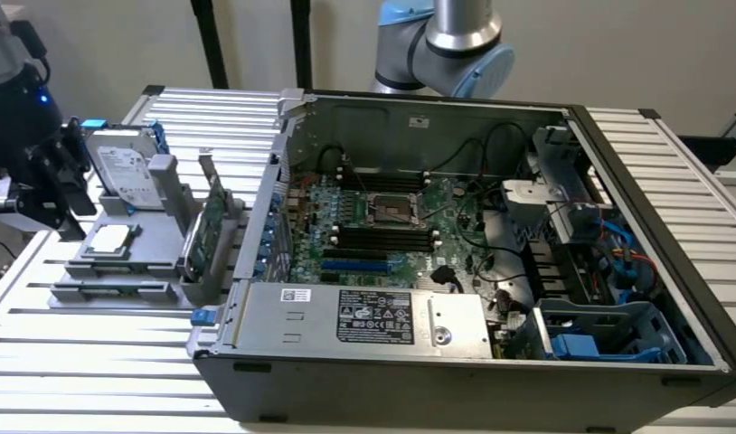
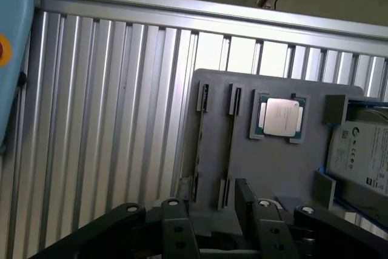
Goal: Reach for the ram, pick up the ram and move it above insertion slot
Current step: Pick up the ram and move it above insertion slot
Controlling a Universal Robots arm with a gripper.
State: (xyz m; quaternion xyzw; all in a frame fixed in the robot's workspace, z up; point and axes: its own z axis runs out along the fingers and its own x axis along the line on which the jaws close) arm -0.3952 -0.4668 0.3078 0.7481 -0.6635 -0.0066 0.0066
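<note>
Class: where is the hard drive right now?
On the exterior view's left, the hard drive sits in the gray holder, next to the processor chip.

Even, fairly bright light is cast from above. The ribbed table (image 1: 90, 362) is washed almost white by glare along its near edge in the exterior view. The computer case (image 1: 344, 380) interior is left in shadow by its walls. In the wrist view, the gripper (image 2: 209, 210) is rendered dark against the table's shining slats.
</note>
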